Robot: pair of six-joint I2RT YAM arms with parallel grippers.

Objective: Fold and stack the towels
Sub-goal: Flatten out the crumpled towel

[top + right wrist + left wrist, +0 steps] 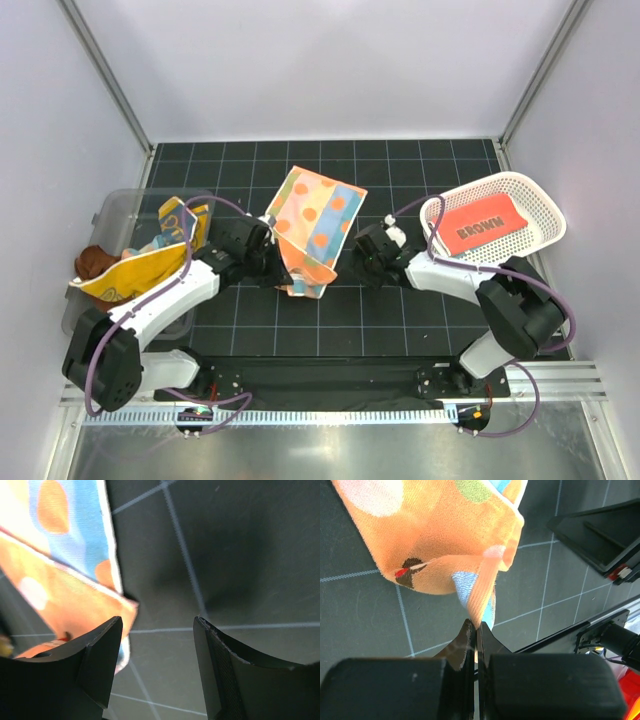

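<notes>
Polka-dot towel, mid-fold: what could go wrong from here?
1. The left gripper pinches only a thin edge of the polka-dot towel; a pull could slip it free.
2. The right gripper is open with nothing between its jaws, and the towel's edge sits just beside one finger. Closing here may miss the towel or catch only the hem.
3. The towel's layers overlap unevenly, so the fold may come out crooked.
</notes>
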